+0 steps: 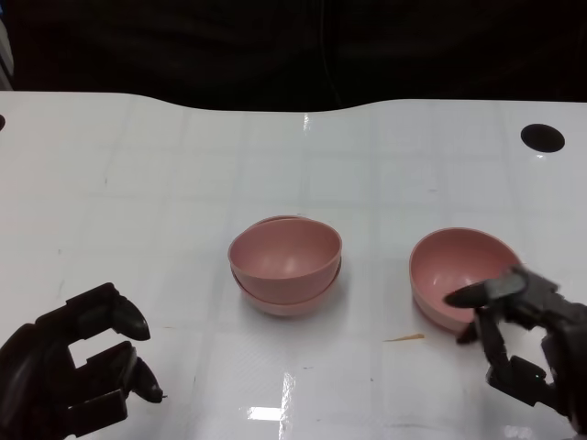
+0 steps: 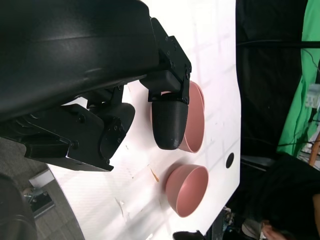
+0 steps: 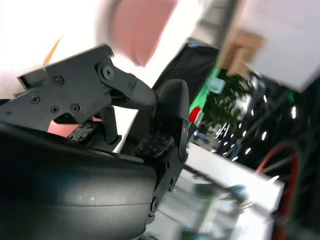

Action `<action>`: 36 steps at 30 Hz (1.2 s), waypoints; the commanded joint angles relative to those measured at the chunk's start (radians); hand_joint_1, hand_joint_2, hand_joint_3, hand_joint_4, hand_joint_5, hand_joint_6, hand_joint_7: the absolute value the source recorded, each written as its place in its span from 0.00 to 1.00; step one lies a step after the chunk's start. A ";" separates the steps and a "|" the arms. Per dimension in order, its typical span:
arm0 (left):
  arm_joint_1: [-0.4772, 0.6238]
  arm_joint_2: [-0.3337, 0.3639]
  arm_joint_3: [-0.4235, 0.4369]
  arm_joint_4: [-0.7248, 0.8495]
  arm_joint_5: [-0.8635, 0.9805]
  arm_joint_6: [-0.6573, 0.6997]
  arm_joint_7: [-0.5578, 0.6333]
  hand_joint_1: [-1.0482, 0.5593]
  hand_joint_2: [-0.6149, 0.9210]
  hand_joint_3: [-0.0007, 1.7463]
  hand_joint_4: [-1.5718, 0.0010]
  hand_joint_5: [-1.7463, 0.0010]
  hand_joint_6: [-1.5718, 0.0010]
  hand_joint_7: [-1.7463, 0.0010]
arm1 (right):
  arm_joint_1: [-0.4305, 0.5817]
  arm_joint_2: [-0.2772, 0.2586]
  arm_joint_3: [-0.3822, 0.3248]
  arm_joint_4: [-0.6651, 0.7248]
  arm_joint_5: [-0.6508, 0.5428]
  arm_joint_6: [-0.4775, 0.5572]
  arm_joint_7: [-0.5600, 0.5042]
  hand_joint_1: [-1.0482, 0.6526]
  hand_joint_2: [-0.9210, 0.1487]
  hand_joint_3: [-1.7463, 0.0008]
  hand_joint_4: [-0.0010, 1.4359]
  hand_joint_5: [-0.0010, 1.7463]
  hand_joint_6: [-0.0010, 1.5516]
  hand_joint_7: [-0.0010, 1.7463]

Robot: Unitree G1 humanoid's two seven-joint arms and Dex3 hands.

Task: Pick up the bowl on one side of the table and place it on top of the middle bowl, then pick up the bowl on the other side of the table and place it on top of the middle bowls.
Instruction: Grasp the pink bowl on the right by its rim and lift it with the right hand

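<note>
Right hand point(image 1: 525, 335) at upright side bowl's point(image 1: 455, 271) near rim; grip unclear

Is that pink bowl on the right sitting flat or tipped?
Flat: the right bowl sits upright, its opening facing up, with the right hand at its rim.

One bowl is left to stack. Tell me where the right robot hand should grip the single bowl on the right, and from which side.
Grip the near rim of the single bowl, coming from the robot's side. It sits flat with its opening facing up, so that edge is exposed and thin enough to pinch, and the right robot hand is already there. The stacked middle bowls stand clear of that approach.
</note>
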 commanded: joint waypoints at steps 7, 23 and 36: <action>-0.001 -0.003 0.034 -0.036 -0.019 0.050 0.020 0.82 1.00 0.76 0.53 0.00 0.65 0.00 | -0.007 -0.173 0.046 -0.053 -0.429 0.015 -0.312 0.27 0.00 0.77 0.35 0.04 0.41 0.00; -0.033 -0.015 0.061 -0.054 -0.030 0.117 0.073 0.84 1.00 0.80 0.57 0.00 0.74 0.00 | -0.202 -0.316 0.292 0.048 -0.743 0.545 -0.322 0.07 0.00 0.85 0.19 0.01 0.21 0.00; -0.028 -0.053 0.054 -0.096 -0.025 0.143 0.129 0.83 1.00 0.79 0.65 0.00 0.84 0.00 | -0.377 -0.344 0.434 0.391 -0.669 0.531 -0.466 0.14 0.00 0.84 0.26 0.03 0.25 0.02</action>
